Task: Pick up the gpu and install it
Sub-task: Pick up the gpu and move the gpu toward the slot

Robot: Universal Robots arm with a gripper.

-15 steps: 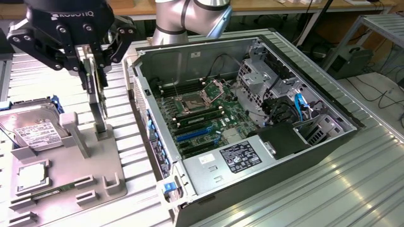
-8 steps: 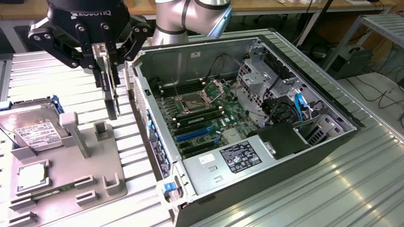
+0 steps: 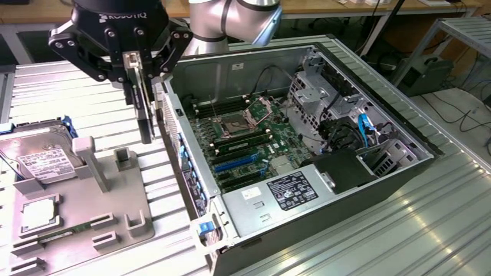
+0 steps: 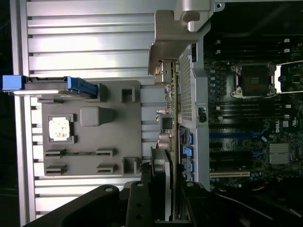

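claw (image 3: pixel 137 64) clamped on gpu (image 3: pixel 145 115) | card hangs edge-on beside case wall (image 3: pixel 173 123) | parts tray (image 3: pixel 132 225) near

Top of gpu (image 3: pixel 145 118) hidden inside tool (image 3: pixel 138 72); hard drive (image 3: pixel 38 156) edge-cropped.

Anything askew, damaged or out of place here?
Nothing stands out. The hand holds the gpu upright, hanging straight beside the open case. The hard drive sits in the gray fixture. No visible damage.
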